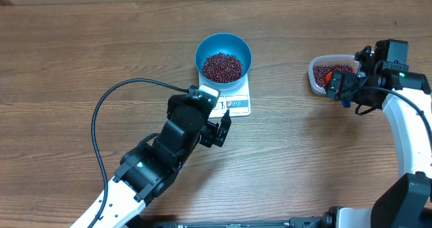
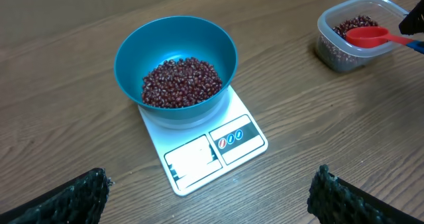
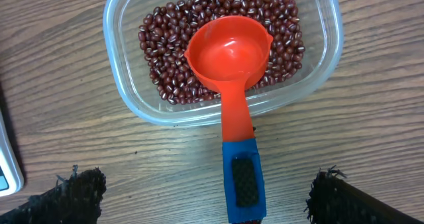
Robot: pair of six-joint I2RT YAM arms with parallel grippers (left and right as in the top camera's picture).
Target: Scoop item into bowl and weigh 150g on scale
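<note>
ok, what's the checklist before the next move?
1. bowl seated on scale: ok.
2. beans in bowl: ok.
3. display shows target weight: cannot tell, washed out.
4. scoop empty, lying on the beans in the tub: ok.
5. right hand gripping scoop: not ok, open, handle loose below its fingers.
6. left hand empty: ok, open.

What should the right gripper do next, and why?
Probably lift the right gripper clear of the red scoop: it is open, the empty scoop rests on the beans in the clear tub, and the blue bowl on the scale already holds beans. The display is unreadable.
</note>
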